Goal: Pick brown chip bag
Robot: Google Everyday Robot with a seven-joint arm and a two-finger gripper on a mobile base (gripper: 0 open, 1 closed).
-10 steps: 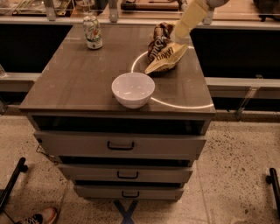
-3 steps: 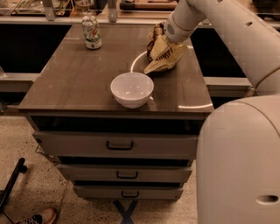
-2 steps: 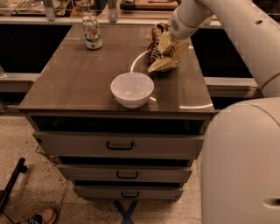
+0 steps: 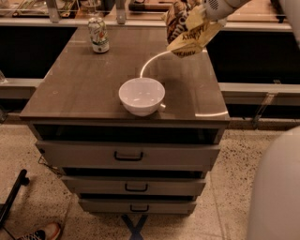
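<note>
- The brown chip bag hangs in the air above the far right corner of the bench, at about 1 o'clock from the white bowl and clear of the top.
- The hand sits at the bag's upper right end, at the top edge of the view. It is clenched on the bag, which dangles from it.
- The bag looks light and soft. Its glossy foil is crumpled and puffed, so it is likely to slip and to flex under a squeeze, and the chips inside would crush.
- The best hold, I judge, is a flat pinch on a sealed end or a firm fold, not on the puffed middle.
- Its long axis slants from 1 o'clock at the hand down to 7 o'clock, the tan-gold end lowest, the dark brown part toward 10 o'clock.
- The drink can stands well apart, at 11 o'clock from the bowl.
</note>
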